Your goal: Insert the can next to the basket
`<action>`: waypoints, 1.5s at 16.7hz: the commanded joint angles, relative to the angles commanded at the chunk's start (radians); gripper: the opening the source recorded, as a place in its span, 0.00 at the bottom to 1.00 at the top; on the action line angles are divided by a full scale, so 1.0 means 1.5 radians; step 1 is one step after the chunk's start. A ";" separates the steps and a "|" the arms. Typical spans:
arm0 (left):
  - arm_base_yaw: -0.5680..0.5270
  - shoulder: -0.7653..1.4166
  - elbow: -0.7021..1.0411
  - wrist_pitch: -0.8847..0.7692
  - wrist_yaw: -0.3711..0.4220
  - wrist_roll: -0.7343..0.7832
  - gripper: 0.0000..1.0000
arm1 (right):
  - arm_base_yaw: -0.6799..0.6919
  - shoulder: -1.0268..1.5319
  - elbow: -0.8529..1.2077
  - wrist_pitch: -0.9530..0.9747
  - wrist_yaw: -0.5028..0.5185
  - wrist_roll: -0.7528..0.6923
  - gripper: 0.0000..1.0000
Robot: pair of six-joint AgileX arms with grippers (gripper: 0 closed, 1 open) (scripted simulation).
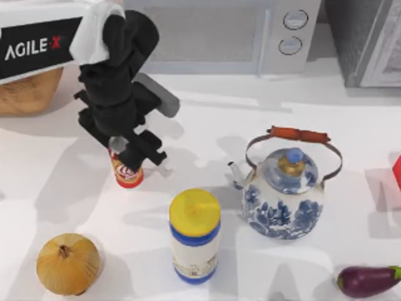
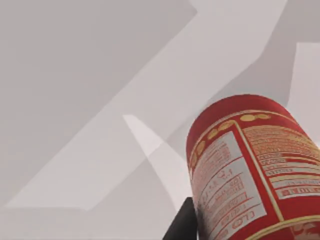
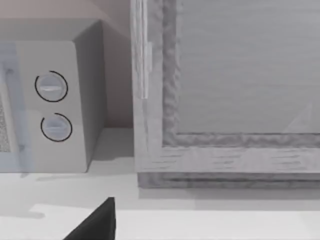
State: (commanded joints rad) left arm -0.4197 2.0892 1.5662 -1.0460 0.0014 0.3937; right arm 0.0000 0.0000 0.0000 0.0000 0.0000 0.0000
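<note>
Left gripper (image 1: 128,153): over the left half of the table, reaching down onto the top of the can; its fingers are closed on the can's upper part.
Can (image 1: 127,172): red and gold with a white swirl logo, upright in the top view, its base at or just above the table, between the basket and the jar. The left wrist view shows its printed label (image 2: 250,170) close up with a dark finger (image 2: 182,225) beside it and white table behind.
Basket (image 1: 28,91): tan woven, at the table's far left edge, partly under the arm's white housing; the can is near it but apart, toward the middle of the table.
Jar (image 1: 195,244): white with a yellow lid and blue bands, standing to the right of the can and nearer the front.
Onion (image 1: 67,263): at the front left, well apart from the can.
Teapot (image 1: 285,191): blue and white with a hoop handle, right of centre.
Eggplant (image 1: 368,280): at the front right corner.
Microwave (image 1: 250,31): at the back of the table; its two dials (image 3: 52,107) appear in the right wrist view.
Right gripper: a dark tip (image 3: 97,222) shows in its wrist view; I cannot tell whether it is open or closed.
</note>
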 joint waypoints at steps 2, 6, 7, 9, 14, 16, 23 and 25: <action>0.000 0.000 0.000 0.000 0.000 0.000 0.00 | 0.000 0.000 0.000 0.000 0.000 0.000 1.00; 0.000 0.000 0.000 0.000 0.000 0.000 0.00 | 0.000 0.000 0.000 0.000 0.000 0.000 1.00; 0.000 0.000 0.000 0.000 0.000 0.000 0.00 | 0.000 0.000 0.000 0.000 0.000 0.000 1.00; 0.000 -0.003 -0.001 0.001 0.002 0.000 0.00 | 0.000 0.000 0.000 0.000 0.000 0.000 1.00; 0.029 -0.068 -0.040 0.047 0.036 -0.035 0.00 | 0.000 0.000 0.000 0.000 0.000 0.000 1.00; 0.085 -0.100 -0.069 0.051 0.039 -0.090 0.00 | 0.000 0.000 0.000 0.000 0.000 0.000 1.00; 0.261 -0.140 -0.146 0.008 -0.004 -0.263 0.00 | 0.000 0.000 0.000 0.000 0.000 0.000 1.00; 0.262 -0.140 -0.146 0.008 -0.004 -0.264 0.00 | 0.000 0.000 0.000 0.000 0.000 0.000 1.00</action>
State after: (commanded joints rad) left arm -0.0266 1.8793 1.3473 -1.0342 -0.0051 -0.0017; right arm 0.0000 0.0000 0.0000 0.0000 0.0000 0.0000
